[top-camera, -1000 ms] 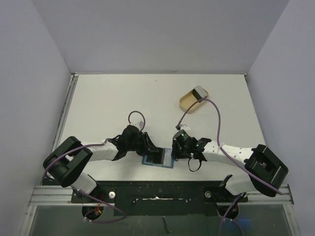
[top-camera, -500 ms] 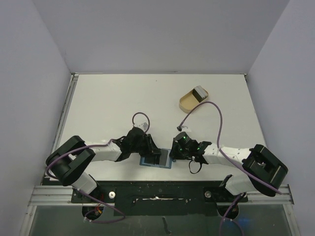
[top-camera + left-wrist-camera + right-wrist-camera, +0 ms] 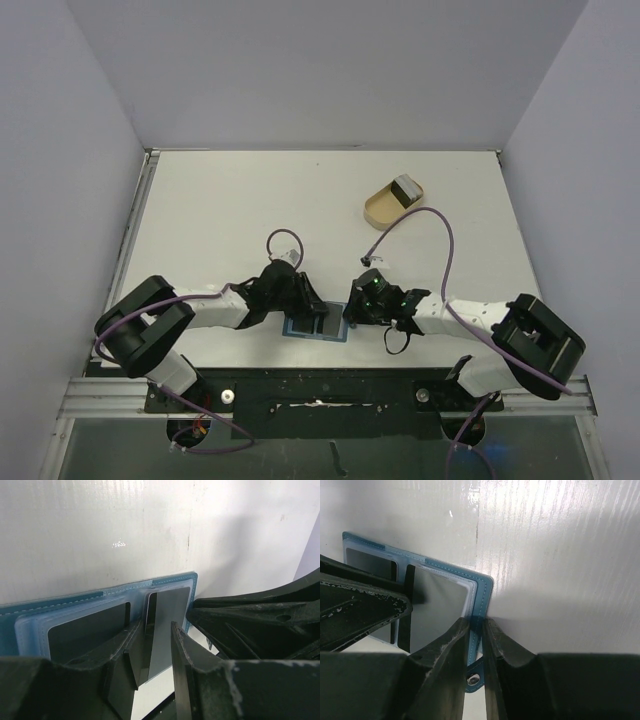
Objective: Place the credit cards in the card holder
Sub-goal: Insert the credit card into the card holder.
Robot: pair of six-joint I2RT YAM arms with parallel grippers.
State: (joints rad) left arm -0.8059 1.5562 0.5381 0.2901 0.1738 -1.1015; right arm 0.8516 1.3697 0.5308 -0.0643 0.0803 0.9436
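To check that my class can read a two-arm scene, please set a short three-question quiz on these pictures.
1. True or false: the right pincer pinches the edge of the blue card holder.
2. What lies in the tan dish at the far right of the table? A) a grey card B) a key C) a coin
3. Fill in: the left pincer holds a ____ at a pocket of the card holder.
Key: 1 true; 2 A; 3 credit card.
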